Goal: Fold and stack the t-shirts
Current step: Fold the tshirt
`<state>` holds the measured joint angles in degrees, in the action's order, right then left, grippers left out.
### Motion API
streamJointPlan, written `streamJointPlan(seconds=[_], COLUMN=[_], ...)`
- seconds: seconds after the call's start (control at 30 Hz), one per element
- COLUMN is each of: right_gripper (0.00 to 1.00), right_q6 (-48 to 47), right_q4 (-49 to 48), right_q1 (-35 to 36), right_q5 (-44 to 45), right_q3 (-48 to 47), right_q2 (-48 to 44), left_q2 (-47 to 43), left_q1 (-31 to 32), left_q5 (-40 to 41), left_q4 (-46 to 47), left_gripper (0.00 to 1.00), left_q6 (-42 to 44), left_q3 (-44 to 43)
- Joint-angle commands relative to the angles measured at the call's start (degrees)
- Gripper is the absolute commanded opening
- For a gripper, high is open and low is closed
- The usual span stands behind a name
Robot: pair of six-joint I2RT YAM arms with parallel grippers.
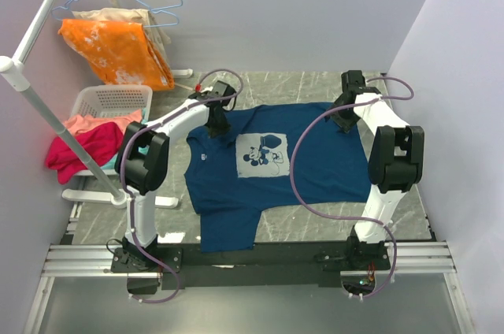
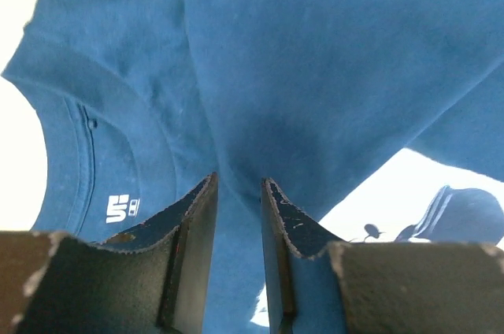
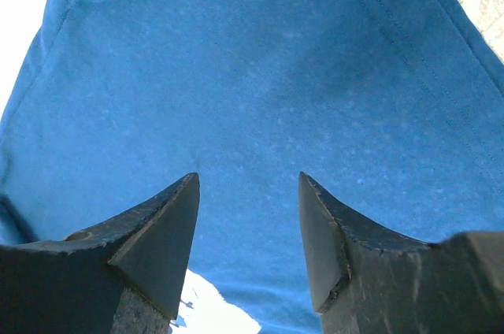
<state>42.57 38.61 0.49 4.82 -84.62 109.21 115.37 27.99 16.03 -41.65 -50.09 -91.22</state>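
Anyone else get nervous at this stage? The navy blue short-sleeved t-shirt (image 1: 236,192) lies spread print-up on the grey marbled desk (image 1: 315,224). Its pale square mouse print (image 1: 262,154) sits roughly mid-cloth and the ribbed collar (image 2: 47,90) points towards my left arm.

My left hand (image 1: 218,123) sits on the shoulder just beside that collar. Its jaws are down to a slim gap, with a ridge of fabric running into it. From the wrist view I honestly can't tell whether that ridge is pinched or only straddled. My right hand (image 1: 344,119) is over the far edge at the hem end. Its jaws stand well apart with nothing in them, just flat cloth underneath.

What worries me:

- **Weak left grip:** if the left has only a sliver of the ridge, or none, the cloth could slip out as soon as I lift, and the fold would go skew.
- **Right hand misses:** closing on flat, taut fabric, its tips may skate and catch nothing. Then one hand would carry the edge alone, the shirt would twist, and the print would end up crooked.
- **Near sleeve:** it lies close to the desk's front edge, so a sideways drag could pull it over.
- **Cable:** the right arm's purple cable (image 1: 295,168) loops over the shirt and could brush the cloth and rumple it.
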Motion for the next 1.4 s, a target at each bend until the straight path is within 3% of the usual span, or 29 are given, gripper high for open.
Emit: streamJointPlan(seconds=[0.0,0.3,0.4,0.53,0.97,1.37], right_gripper=[0.60,0.60,0.60,0.60,0.59,0.59], right_q6=[0.0,-0.1,-0.1,0.1,0.3,-0.3], right_q4=[-0.7,-0.5,-0.4,-0.5,-1.1,-0.8], right_q1=[-0.1,-0.1,-0.1,-0.1,-0.1,-0.1], right_q5=[0.3,0.3,0.3,0.3,-0.1,-0.4], right_q3=[0.1,0.0,-0.1,0.2,1.3,0.9], right_q2=[-2.8,-3.4,-3.7,-4.0,-4.3,-3.7], left_q2=[-0.3,7.1,8.6,9.8,4.7,10.2], left_q1=[0.8,1.0,1.0,1.0,1.0,-1.5], left_q5=[-1.4,-1.7,-1.6,-0.5,6.2,9.7], left_q4=[-0.4,-1.5,-1.9,-2.9,-5.9,-4.1], left_gripper=[0.35,0.34,0.26,0.01,0.01,0.01], left_q6=[1.1,2.7,3.1,3.2,3.6,3.3], left_q3=[0.6,-5.8,-7.0,-8.4,-14.0,-22.4])
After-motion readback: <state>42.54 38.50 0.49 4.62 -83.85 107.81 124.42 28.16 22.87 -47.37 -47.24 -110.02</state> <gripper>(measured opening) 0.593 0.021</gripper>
